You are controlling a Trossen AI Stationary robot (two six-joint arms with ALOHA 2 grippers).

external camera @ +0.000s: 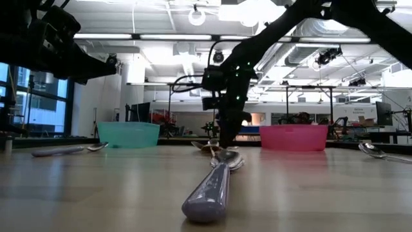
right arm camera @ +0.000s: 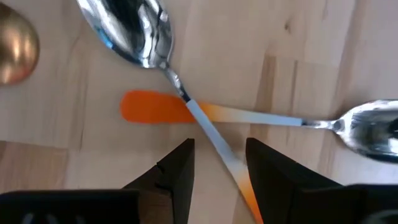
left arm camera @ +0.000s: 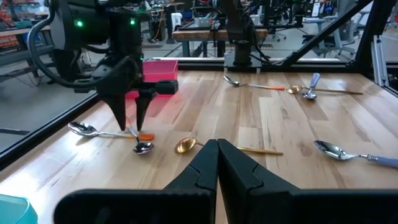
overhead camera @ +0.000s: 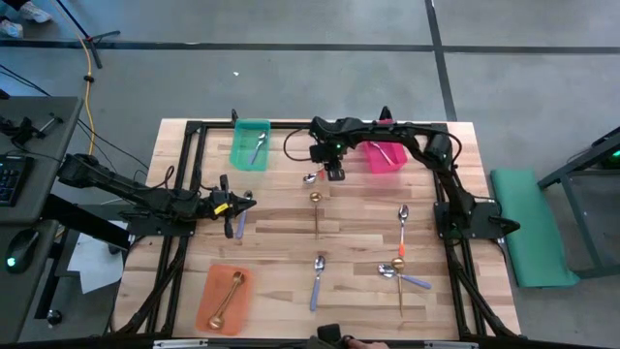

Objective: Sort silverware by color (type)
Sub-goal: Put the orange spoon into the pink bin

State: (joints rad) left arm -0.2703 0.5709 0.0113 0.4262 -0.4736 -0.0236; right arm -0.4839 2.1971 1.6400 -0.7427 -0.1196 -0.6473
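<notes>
The right gripper hovers over two crossed orange-handled spoons near the pink bin, fingers parted and empty, straddling one handle to pinch it. The left gripper, fingers closed, waits at the table's left above a lavender-handled spoon.

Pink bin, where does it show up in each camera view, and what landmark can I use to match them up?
High view: the pink bin sits at the table's far edge, right of centre.
Low view: right of centre, at the back.
Left wrist view: upper left, partly behind the right arm.
Right wrist view: not in it.
Landmark: the right hand, open, beside the bin, above two crossed orange-handled spoons.
</notes>
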